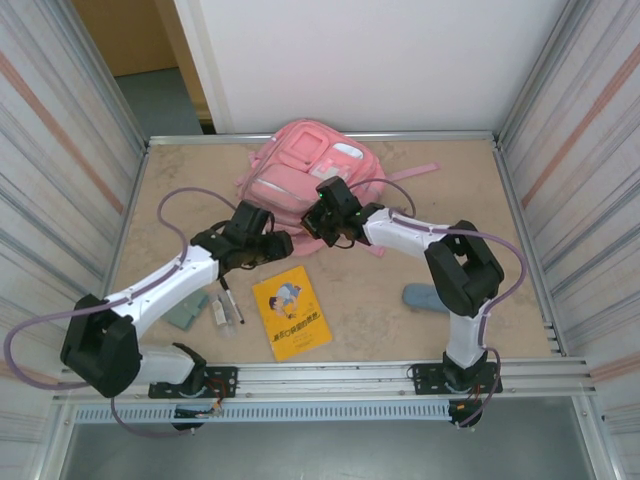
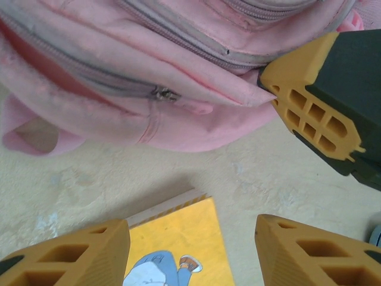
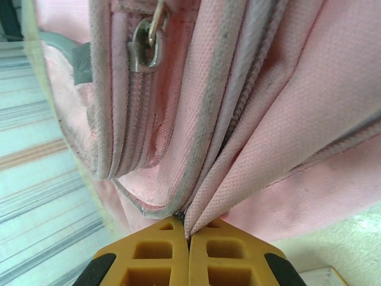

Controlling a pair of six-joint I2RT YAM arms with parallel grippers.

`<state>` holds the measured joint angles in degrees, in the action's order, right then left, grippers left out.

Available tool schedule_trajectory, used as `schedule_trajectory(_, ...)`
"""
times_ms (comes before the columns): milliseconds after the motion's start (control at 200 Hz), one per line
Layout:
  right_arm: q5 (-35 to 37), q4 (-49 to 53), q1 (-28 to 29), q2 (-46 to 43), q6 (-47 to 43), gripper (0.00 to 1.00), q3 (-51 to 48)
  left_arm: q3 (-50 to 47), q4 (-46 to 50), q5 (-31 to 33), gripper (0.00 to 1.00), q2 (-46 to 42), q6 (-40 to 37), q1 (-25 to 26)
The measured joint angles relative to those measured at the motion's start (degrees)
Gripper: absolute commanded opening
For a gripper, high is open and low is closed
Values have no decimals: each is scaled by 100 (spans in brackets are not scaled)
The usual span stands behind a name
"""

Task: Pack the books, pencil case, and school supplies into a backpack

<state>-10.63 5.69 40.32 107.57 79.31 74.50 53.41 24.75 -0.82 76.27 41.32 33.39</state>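
One backpack [image 3: 286, 89] edge pinched by right claw [image 3: 188, 231], left claw [image 2: 191, 229] open near booklet [image 1: 291, 312].

I work over a pale, mottled table [image 1: 375, 310] edged in thin metal. A metal rail [image 1: 330, 375] runs along its near edge. A striped panel [image 1: 60, 150] stands along its left side, another striped panel [image 1: 585, 140] along its right. Beyond its far edge rises a white board [image 1: 380, 60]; past its far left corner, a brown wall [image 1: 120, 35].
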Motion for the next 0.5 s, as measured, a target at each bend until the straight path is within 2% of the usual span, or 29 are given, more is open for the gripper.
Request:
schedule_trajectory(145,-140,39,-105,-96,-68,0,192,361,-138,9,57,295,-15,37)
schedule_trajectory(306,-214,85,-256,-249,-103,0,271,435,-227,214,51,393,24,122)
schedule_trajectory(501,-256,127,-321,-367,-181,0,455,433,-345,584,52,562,59,444)
